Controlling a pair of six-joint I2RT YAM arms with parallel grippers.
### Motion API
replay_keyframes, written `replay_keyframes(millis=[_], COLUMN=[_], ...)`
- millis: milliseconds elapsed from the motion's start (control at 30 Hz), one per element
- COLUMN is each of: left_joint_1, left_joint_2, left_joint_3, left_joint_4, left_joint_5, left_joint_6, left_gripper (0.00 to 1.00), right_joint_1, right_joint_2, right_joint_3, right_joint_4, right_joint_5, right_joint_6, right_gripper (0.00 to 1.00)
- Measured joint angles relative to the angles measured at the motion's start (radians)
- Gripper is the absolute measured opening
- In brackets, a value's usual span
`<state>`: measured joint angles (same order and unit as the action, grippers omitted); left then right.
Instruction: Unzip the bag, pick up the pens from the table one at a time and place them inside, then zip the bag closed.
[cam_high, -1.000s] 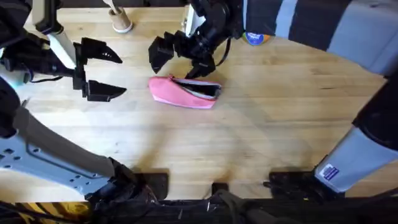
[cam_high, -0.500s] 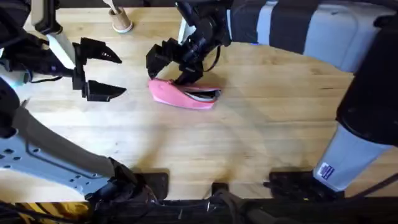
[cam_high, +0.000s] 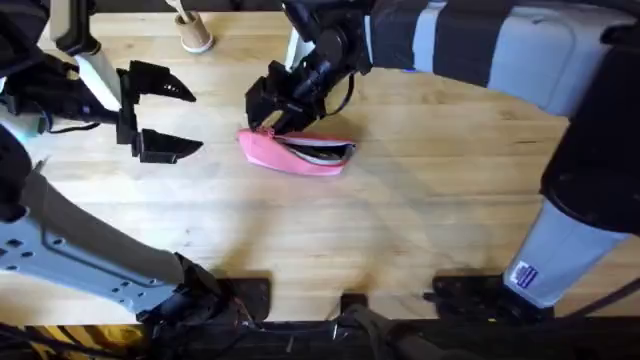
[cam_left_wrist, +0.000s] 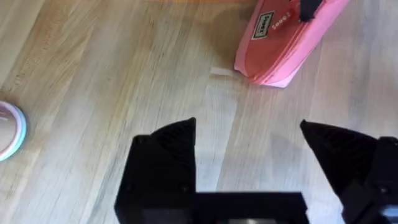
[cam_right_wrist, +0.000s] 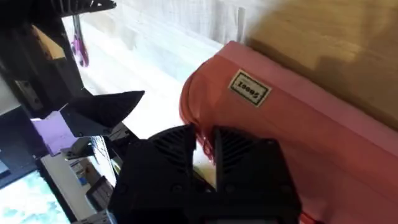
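Observation:
The pink bag lies on the table at centre back, its zipper parted along the right half to show a dark opening. A pale grey strip inside may be one of the pens; otherwise the pens are hidden. My right gripper reaches down at the bag's left end, and its fingers are closing on what looks like the zipper puller. My left gripper hangs open to the left of the bag, apart from it and holding nothing.
A small wooden stand sits at the back left edge of the table. A round pale-rimmed object lies near the left gripper. The right arm's bulk covers the right side. Bare wood stretches in front of the bag.
The right gripper, spread open above the bag before, has come down onto the bag's left end and is closing its fingers. The left arm has not moved.

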<state>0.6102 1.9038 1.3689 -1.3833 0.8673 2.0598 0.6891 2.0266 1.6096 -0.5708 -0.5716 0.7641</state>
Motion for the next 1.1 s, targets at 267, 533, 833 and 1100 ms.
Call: replay_keyframes(millis=[267, 533, 833, 1100], left_joint_1=[0.000, 0.000, -0.010, -0.133], left_joint_2=[0.000, 0.000, 0.000, 0.000], left_joint_3=[0.000, 0.000, 0.000, 0.000], left_joint_4=[0.000, 0.000, -0.068, -0.068], left_joint_5=[0.000, 0.000, 0.051, 0.052], left_joint_6=[0.000, 0.000, 0.000, 0.000], left_gripper=[0.993, 0.993, 0.992, 0.993], right_joint_1=[0.000, 0.000, 0.000, 0.000], right_joint_2=[0.000, 0.000, -0.005, -0.081], right_joint_3=[0.000, 0.000, 0.000, 0.000], right_joint_4=[0.010, 0.041, 0.041, 0.032], right_joint_5=[-0.028, -0.073, -0.072, -0.056], right_joint_6=[0.002, -0.037, -0.181, -0.402], right_gripper=[0.037, 0.034, 0.034, 0.034])
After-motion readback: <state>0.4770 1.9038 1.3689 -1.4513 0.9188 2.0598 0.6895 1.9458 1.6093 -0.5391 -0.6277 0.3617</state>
